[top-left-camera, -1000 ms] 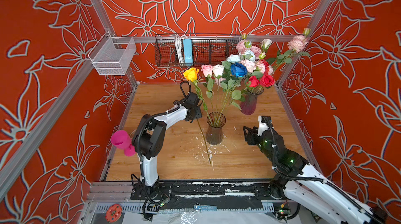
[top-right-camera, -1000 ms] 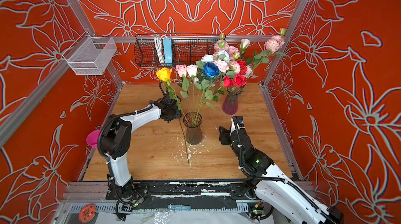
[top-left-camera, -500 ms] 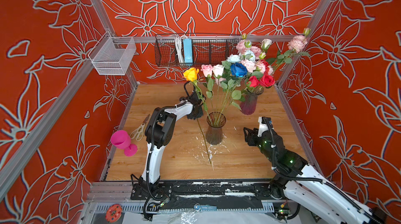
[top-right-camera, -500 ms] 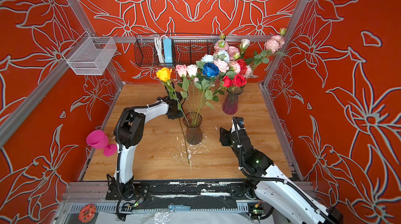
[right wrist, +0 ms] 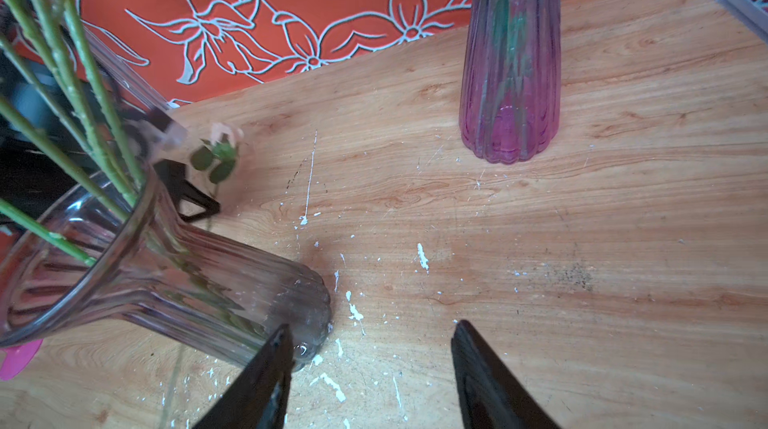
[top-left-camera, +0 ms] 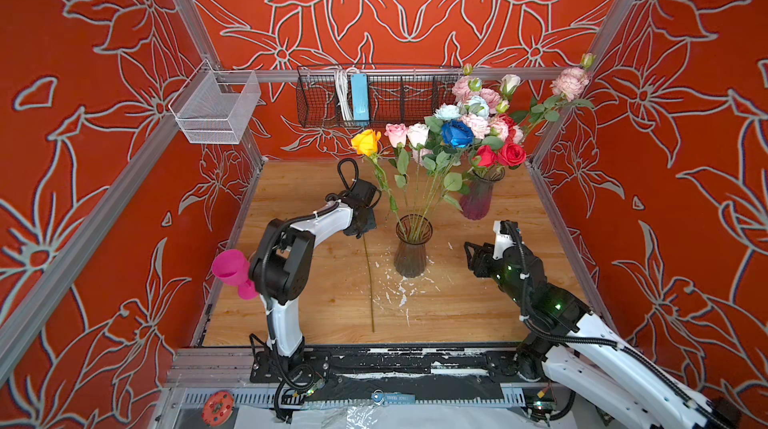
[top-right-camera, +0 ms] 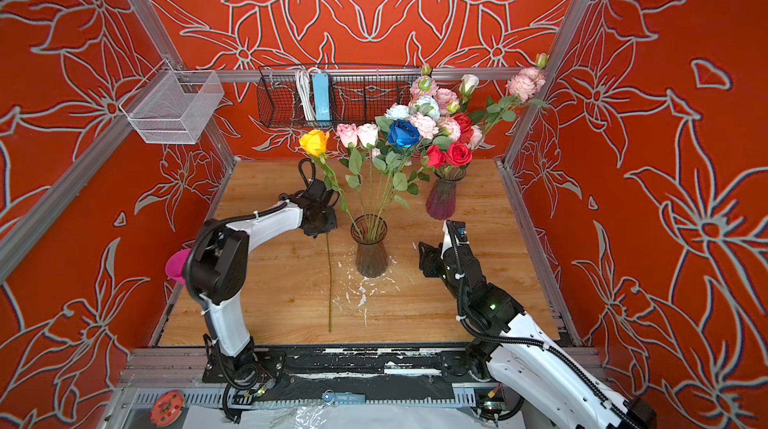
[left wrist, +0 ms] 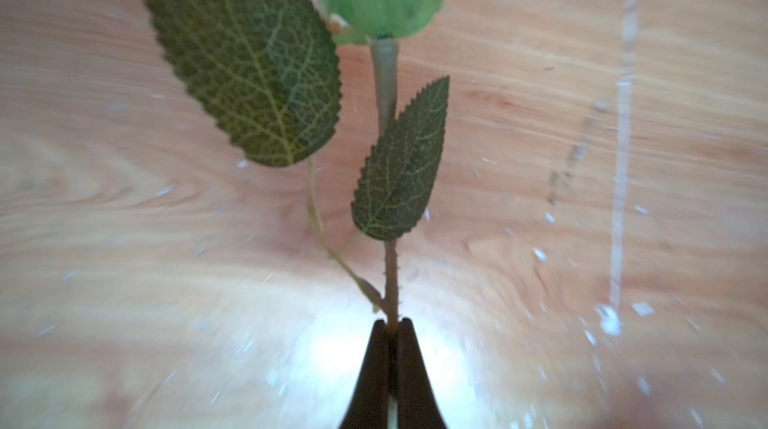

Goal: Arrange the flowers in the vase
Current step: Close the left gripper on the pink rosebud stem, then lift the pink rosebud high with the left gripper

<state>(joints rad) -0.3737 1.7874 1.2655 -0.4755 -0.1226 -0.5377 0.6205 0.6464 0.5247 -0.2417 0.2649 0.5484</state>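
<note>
Both top views: flower lies on table, stem running front-to-back, left of vase.
Left wrist: my left gripper pinches the stem, bloom pointing away.
Right wrist: my right gripper spread, beside vase.

Bare table between clear vase and purple vase; flowers overhang it.

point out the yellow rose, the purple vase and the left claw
yellow rose (top-left-camera: pixel 366 142): in a top view, on the bloom
purple vase (right wrist: pixel 512 74): right wrist view, on its ribbed body
left claw (left wrist: pixel 392 323): left wrist view, between its tips
</note>
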